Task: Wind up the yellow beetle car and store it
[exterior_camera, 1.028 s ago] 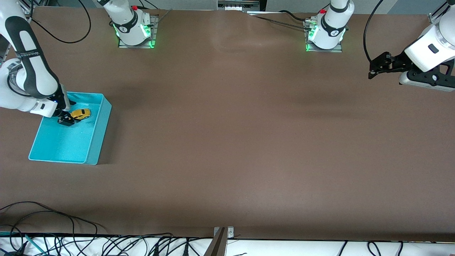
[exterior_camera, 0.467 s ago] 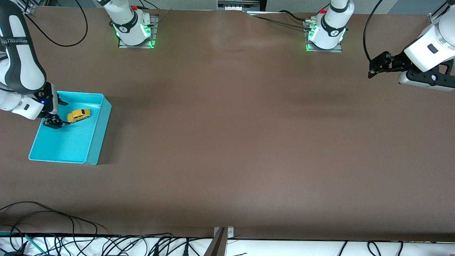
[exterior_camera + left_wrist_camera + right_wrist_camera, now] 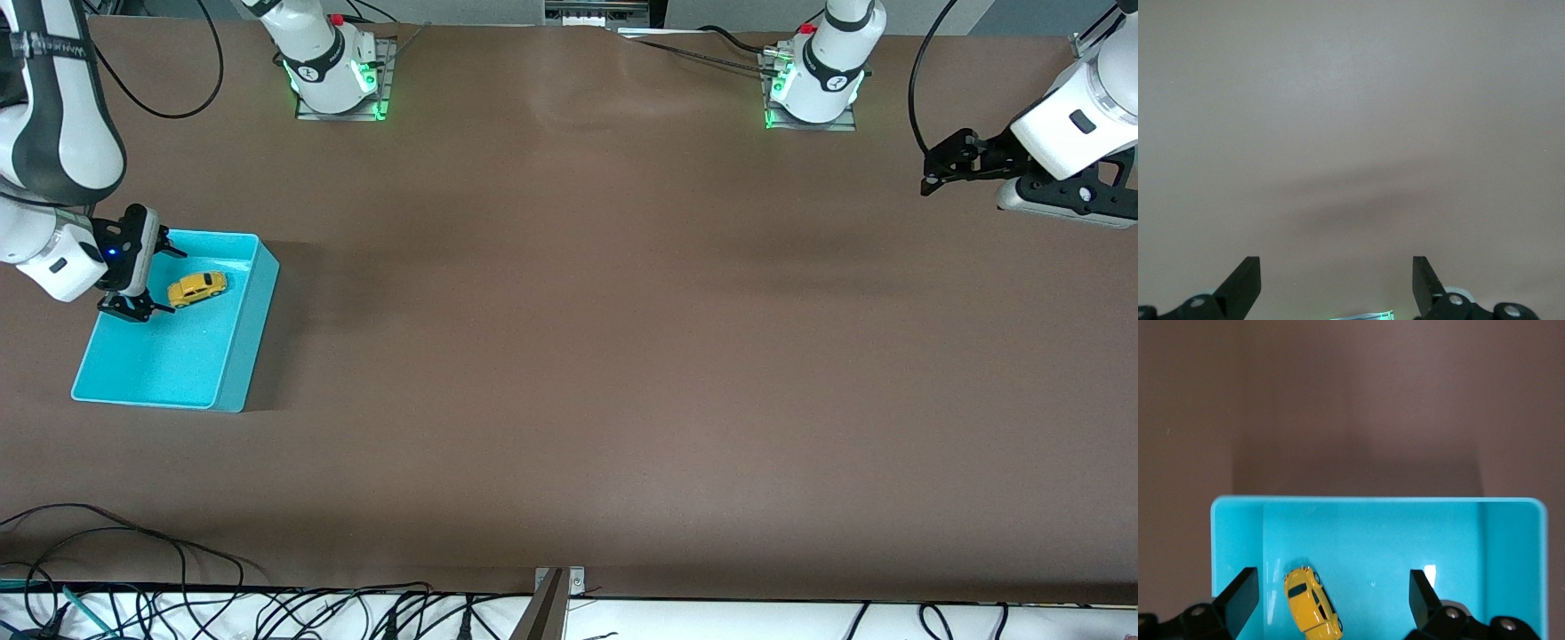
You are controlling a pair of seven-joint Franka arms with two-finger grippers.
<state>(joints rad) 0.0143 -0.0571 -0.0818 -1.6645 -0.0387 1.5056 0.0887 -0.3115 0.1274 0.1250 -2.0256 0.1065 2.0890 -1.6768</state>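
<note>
The yellow beetle car (image 3: 197, 287) rests on its wheels on the floor of the turquoise bin (image 3: 233, 356), in the part of the bin farther from the front camera. It also shows in the right wrist view (image 3: 1313, 603), lying free between the fingers but below them. My right gripper (image 3: 153, 280) is open and empty, above the bin's edge at the right arm's end, beside the car. My left gripper (image 3: 927, 173) is open and empty, held over bare table at the left arm's end.
The bin (image 3: 1511, 540) stands on the brown table near the right arm's end. Cables lie along the table's front edge (image 3: 267, 604). The two arm bases (image 3: 333, 76) stand at the edge farthest from the front camera.
My right gripper has risen and drawn back from the car toward the right arm's end of the bin. The car stays in the bin. The left arm has not moved.
</note>
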